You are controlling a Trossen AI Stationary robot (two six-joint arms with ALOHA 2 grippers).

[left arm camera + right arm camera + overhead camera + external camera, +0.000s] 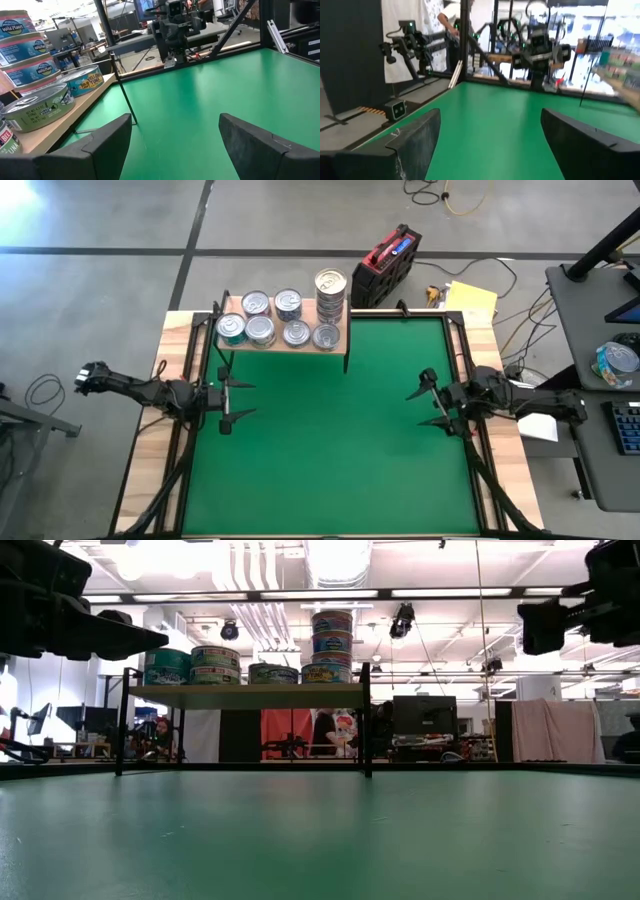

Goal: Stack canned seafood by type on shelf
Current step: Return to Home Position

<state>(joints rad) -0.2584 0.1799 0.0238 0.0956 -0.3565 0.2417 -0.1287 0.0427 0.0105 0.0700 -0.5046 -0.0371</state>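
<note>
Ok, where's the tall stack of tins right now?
In the high view, the tall stack stands at the right end of the shelf, along its back edge, with a silver-topped tin just on its near side.

Shiny metal lids on the small round silver-topped tins (297, 332), with glossy printed labels round their sides. Smooth pale wood for the little rectangular shelf board (250, 696), thin black metal for its legs (366, 730). Dull, not shiny, green on the big flat mat (340, 430).
</note>
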